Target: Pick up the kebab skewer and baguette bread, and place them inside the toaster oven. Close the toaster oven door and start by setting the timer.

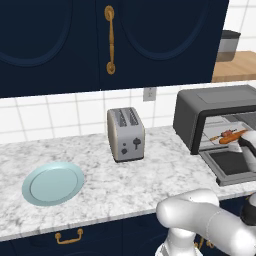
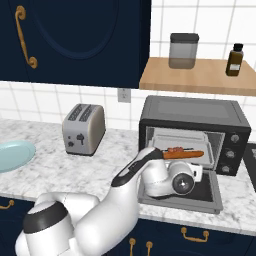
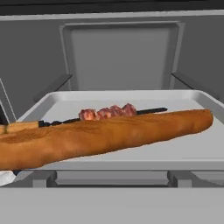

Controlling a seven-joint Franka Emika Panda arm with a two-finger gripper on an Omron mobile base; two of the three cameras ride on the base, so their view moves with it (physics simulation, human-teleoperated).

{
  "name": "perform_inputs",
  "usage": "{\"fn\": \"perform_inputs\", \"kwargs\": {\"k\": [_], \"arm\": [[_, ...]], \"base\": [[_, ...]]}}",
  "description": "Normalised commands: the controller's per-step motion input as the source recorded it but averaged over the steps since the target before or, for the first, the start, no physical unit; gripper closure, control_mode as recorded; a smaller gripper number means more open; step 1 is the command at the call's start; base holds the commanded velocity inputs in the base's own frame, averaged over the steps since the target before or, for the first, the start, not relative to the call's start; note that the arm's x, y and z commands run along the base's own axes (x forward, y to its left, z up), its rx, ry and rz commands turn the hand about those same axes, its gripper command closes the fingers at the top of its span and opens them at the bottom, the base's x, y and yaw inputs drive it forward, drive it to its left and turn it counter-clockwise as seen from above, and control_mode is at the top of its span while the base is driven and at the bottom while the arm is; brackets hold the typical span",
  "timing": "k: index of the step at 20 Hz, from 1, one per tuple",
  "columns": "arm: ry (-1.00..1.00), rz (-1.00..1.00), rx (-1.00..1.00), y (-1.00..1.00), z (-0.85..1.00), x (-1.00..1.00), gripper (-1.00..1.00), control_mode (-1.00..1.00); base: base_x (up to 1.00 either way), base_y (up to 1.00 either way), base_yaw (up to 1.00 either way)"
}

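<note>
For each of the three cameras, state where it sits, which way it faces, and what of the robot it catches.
Left base view: behind the arm's left, facing the counter, silver toaster and toaster oven; white arm lower right.
Right base view: behind its right, facing the open toaster oven door; arm lower left.
Hand view: looks into the oven at baguette bread and kebab skewer.
All three share oven, baguette and skewer.

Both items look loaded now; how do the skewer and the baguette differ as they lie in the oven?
The baguette bread is a thick, plain orange-brown loaf; the kebab skewer is a thin dark stick carrying reddish meat chunks at its middle. The baguette lies nearer the door opening, the skewer just behind it. Both lie lengthwise across the tray inside the toaster oven.
</note>
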Motion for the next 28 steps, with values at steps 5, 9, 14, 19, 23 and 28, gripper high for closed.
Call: {"fn": "perform_inputs", "kwargs": {"k": [5, 9, 14, 19, 23, 28], "arm": [[0.0, 0.0, -0.03, 0.05, -0.15, 0.17, -1.0, -1.0], [0.0, 0.0, 0.0, 0.03, -0.03, 0.16, -1.0, -1.0], [0.0, 0.0, 0.0, 0.05, 0.0, 0.16, -1.0, -1.0], [0.0, 0.0, 0.0, 0.03, 0.0, 0.15, -1.0, -1.0], [0.0, 0.0, 0.0, 0.01, 0.0, 0.14, -1.0, -1.0], [0.0, 0.0, 0.0, 0.0, 0.0, 0.23, -1.0, -1.0]], "base": [[0.0, 0.0, 0.0], [0.0, 0.0, 0.0], [0.0, 0.0, 0.0], [0.0, 0.0, 0.0], [0.0, 0.0, 0.0], [0.0, 0.0, 0.0]]}}
